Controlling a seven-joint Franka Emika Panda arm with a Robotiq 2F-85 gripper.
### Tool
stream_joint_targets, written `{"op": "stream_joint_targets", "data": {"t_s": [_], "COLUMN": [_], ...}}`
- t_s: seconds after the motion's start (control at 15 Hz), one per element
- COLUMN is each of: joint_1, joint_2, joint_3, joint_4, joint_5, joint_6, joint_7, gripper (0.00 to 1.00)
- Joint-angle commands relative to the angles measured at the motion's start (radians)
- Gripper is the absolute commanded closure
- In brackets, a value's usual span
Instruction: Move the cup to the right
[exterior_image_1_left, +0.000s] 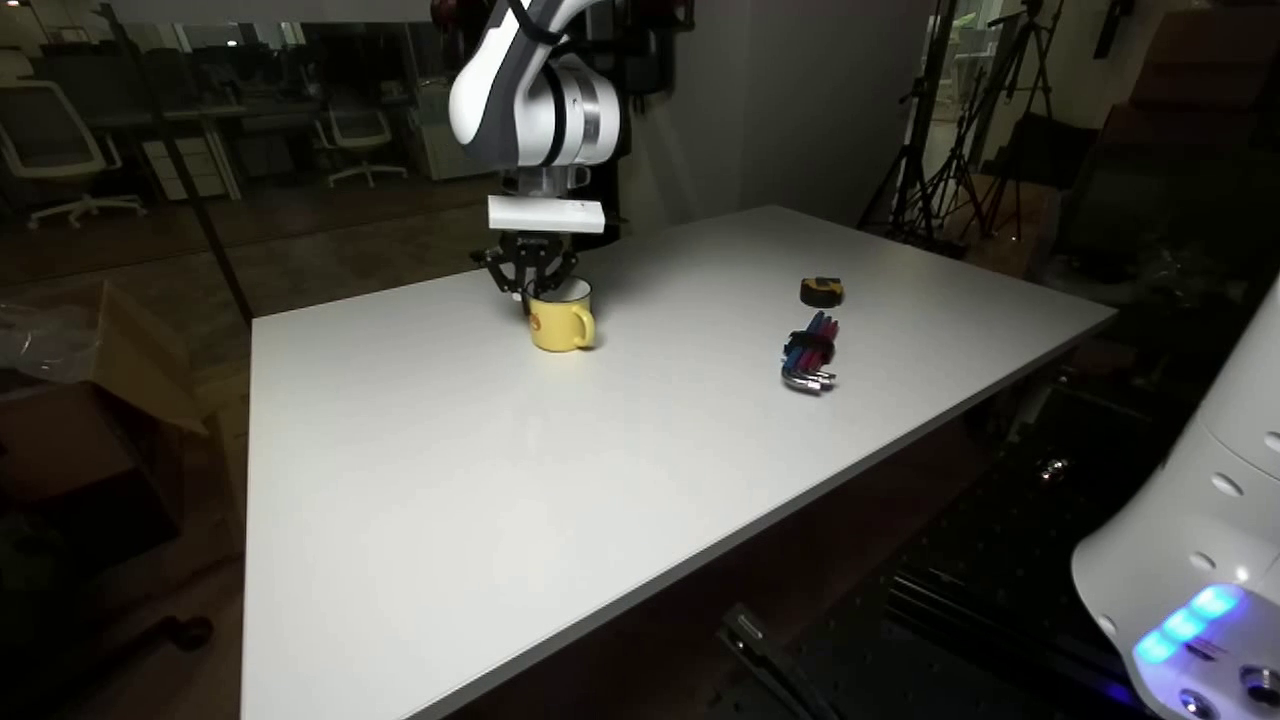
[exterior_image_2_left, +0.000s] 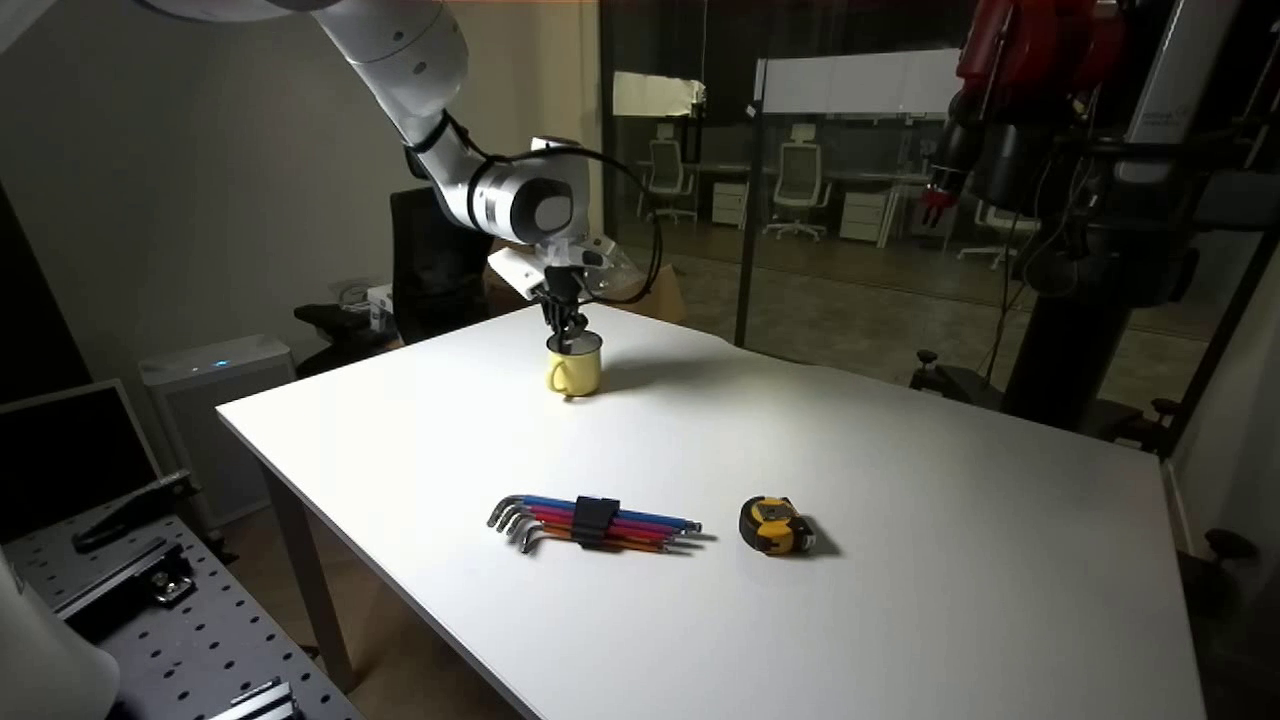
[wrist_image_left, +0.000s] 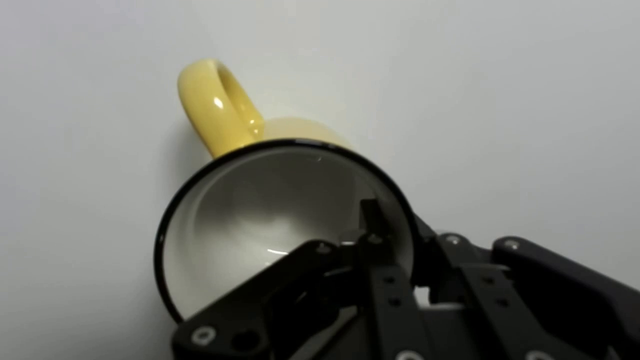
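Observation:
The yellow cup (exterior_image_1_left: 556, 325) stands upright at the far side of the white table in both exterior views (exterior_image_2_left: 582, 374). It has a whitish inside, a dark rim and a handle. In the wrist view I look down into the cup (wrist_image_left: 270, 200), with the handle toward the upper left. My gripper (exterior_image_1_left: 533, 297) comes down from above at the cup's rim, also in an exterior view (exterior_image_2_left: 570, 335). In the wrist view the gripper (wrist_image_left: 398, 220) has one finger inside the cup and one outside, close together and shut on the wall. I cannot tell whether the base touches the table.
A set of red-and-blue hex keys (exterior_image_1_left: 810, 350) lies on the table (exterior_image_1_left: 440, 500), also in an exterior view (exterior_image_2_left: 595, 522). A yellow-and-black tape measure (exterior_image_1_left: 821, 291) sits near it, also seen there (exterior_image_2_left: 776, 525). The table's edge runs close behind the cup.

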Motion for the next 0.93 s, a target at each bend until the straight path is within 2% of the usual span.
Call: {"op": "stream_joint_targets", "data": {"t_s": [0.0, 0.2, 0.33, 0.53, 0.67, 0.87], "joint_1": [-0.048, -0.068, -0.057, -0.034, -0.032, -0.057], "joint_2": [-0.109, -0.17, -0.208, -0.263, -0.281, -0.284], "joint_3": [0.021, 0.001, -0.038, -0.106, -0.128, -0.097], "joint_4": [-0.189, -0.288, -0.361, -0.479, -0.535, -0.572], "joint_5": [0.061, 0.087, 0.073, 0.05, 0.047, 0.078], "joint_6": [0.006, -0.032, -0.025, 0.043, 0.106, 0.232], "joint_7": [-0.007, 0.013, 0.056, 0.14, 0.159, 0.1], "gripper": [0.97, 0.97, 0.97, 0.97, 0.97, 0.97]}}
